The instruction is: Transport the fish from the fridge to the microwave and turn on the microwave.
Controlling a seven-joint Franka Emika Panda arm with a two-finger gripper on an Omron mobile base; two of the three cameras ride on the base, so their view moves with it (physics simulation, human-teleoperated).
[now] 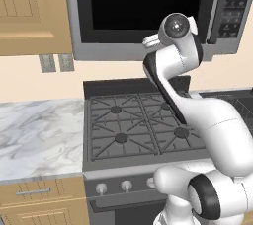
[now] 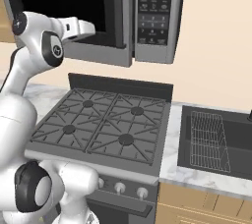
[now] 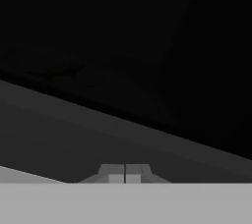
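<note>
a: claw (image 3: 125,175) status?
b: tips pressed together, nothing between them. hand is at the microwave (image 1: 148,17) door, above the stove (image 1: 143,125).
a: fish?
b: can't make it out. hand view is dark, just the door's dark window and its lighter frame.
a: microwave door?
b: door (image 2: 127,16) nearly shut, button panel (image 2: 153,9) to its right.

A kitchen: gas stove (image 1: 143,125), microwave (image 1: 148,12), sink (image 2: 216,137).
</note>
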